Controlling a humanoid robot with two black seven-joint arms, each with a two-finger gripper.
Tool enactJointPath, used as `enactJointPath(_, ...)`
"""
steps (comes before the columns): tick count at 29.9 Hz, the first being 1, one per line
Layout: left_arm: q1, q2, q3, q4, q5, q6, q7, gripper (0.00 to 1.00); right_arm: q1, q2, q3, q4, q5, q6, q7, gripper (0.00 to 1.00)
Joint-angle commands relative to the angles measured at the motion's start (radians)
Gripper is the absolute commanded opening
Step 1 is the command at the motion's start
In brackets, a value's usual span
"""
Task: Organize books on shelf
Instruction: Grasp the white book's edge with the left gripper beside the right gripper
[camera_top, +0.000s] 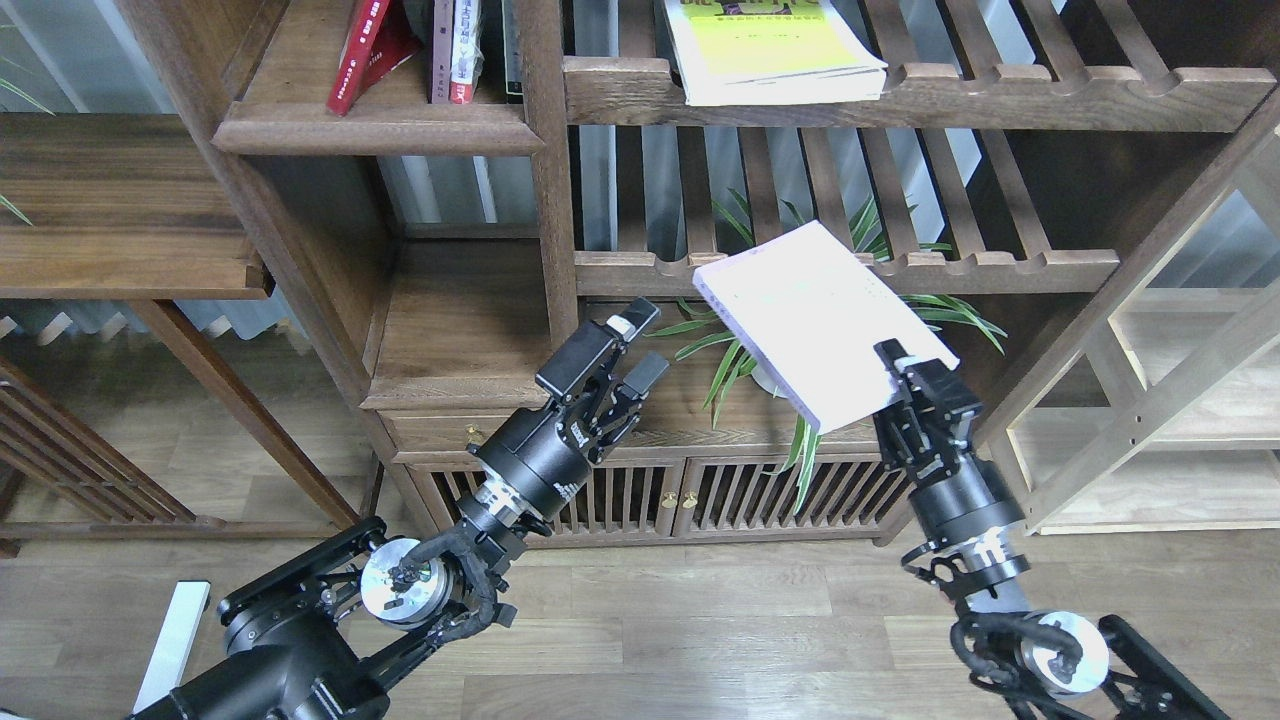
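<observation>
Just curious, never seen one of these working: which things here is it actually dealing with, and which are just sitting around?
Part of the job:
white book, held in right tool
shelf

Just sitting around:
yellow-green book
red book
potted plant
cabinet doors

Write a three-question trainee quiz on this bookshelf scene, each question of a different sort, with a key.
1. True or false: the right claw holds the white book.
2. Which claw is open with nothing in it? A) left B) right
3. Fill in: the yellow-green book lies flat on the upper ____ rack.

Key: 1 true. 2 A, the left claw. 3 slatted.
</observation>
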Motion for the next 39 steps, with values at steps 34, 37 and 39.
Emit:
enactJointPath(34,0.028,0.000,0.008,0.004,-0.080,0.038,0.007,0.97,0.058,0.099,-0.169,-0.002,-0.060,0.000,-0.001,0.02)
enactJointPath(37,0.043,0.000,0.016,-0.007,-0.079,0.036,0.010,0.97,0.067,0.089,-0.147,-0.006,-0.057,0.000,0.000,0.02)
enactJointPath(39,0.048,0.000,0.014,-0.010,-0.077,0.036,0.010,0.97,0.067,0.081,-0.139,-0.006,-0.057,0.000,0.000,0.02)
